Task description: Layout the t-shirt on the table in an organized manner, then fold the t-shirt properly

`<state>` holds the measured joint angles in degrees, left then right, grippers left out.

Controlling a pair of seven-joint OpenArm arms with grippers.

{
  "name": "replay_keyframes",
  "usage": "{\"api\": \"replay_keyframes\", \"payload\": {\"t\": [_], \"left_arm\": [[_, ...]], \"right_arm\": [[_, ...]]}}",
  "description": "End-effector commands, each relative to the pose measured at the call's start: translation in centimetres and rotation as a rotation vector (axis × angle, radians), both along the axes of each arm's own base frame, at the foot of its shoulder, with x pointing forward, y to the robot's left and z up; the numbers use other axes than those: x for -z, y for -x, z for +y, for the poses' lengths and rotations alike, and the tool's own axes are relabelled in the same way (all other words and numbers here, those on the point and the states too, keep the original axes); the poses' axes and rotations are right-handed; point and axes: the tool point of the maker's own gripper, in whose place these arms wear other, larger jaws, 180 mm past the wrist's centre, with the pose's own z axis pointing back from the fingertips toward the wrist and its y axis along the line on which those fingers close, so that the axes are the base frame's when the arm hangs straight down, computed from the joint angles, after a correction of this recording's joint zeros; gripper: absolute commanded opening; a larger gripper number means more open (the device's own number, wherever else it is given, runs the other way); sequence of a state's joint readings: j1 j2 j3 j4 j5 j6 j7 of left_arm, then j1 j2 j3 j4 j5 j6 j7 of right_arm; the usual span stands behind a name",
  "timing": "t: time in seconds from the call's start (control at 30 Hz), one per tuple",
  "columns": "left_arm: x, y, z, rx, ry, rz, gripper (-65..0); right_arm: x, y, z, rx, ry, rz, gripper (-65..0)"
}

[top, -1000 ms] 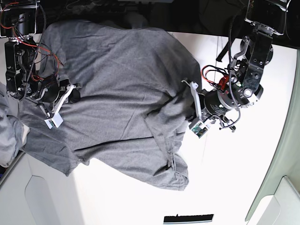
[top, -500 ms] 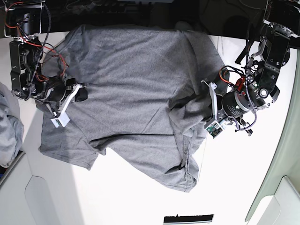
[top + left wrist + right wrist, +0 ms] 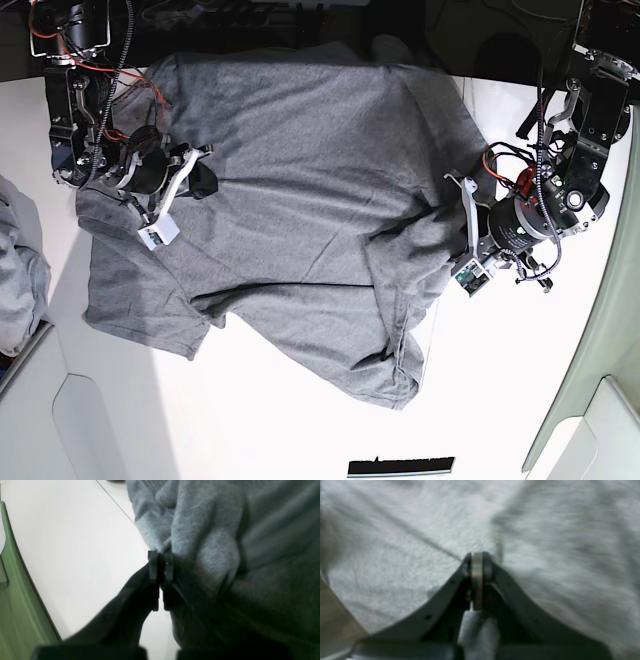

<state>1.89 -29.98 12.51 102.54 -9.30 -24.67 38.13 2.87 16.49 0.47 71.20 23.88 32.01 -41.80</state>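
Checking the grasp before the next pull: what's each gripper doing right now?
Left gripper: shut on the t-shirt.
Right gripper: shut on the t-shirt.

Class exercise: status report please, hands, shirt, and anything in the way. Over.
Both hands shut on shirt: left hand pinching a bunched edge, right hand gripping the opposite side. Shirt spread on table, lower part rumpled. Pale cloth bundle nearby, apart.

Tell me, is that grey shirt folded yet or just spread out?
Spread out, not folded. The t-shirt lies open on the table, with wrinkles bunched beside the left tool.
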Motion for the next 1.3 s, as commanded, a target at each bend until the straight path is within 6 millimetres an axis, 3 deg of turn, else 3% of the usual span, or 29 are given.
{"api": "replay_keyframes", "payload": {"t": [0.0, 0.23, 0.43, 0.6, 0.97, 1.07, 1.2, 1.27], "left_arm": [[-1.8, -1.2, 0.7, -0.012, 0.002, -0.061, -65.0], [-3.3, -1.9, 2.8, -0.064, 0.032, -0.085, -65.0], [-2.0, -0.9, 4.3, -0.079, -0.024, -0.023, -65.0], [-1.1, 0.7, 6.9, -0.058, -0.128, 0.023, -65.0], [0.6, 1.4, 12.8, -0.13, -0.277, 0.087, -65.0], [0.9, 1.7, 11.6, -0.12, -0.184, 0.112, -65.0], [1.4, 2.8, 6.1, 0.0, 0.064, 0.175, -63.8], [1.8, 3.2, 3.6, 0.019, 0.158, 0.197, -56.8]], "right_arm": [[1.3, 1.3, -3.5, -0.005, 0.141, 0.074, -65.0], [1.0, 1.3, -6.0, 0.01, 0.181, 0.078, -65.0], [0.8, 1.0, -6.9, 0.018, 0.2, 0.073, -65.0], [0.7, 0.9, -7.5, 0.027, 0.213, 0.07, -65.0], [0.7, 0.9, -7.8, 0.03, 0.217, 0.07, -65.0], [0.7, 0.9, -7.7, 0.03, 0.216, 0.07, -65.0], [0.4, 0.6, -7.3, 0.04, 0.188, 0.065, -65.0], [0.4, 0.7, -7.3, 0.041, 0.185, 0.066, -65.0]]}}
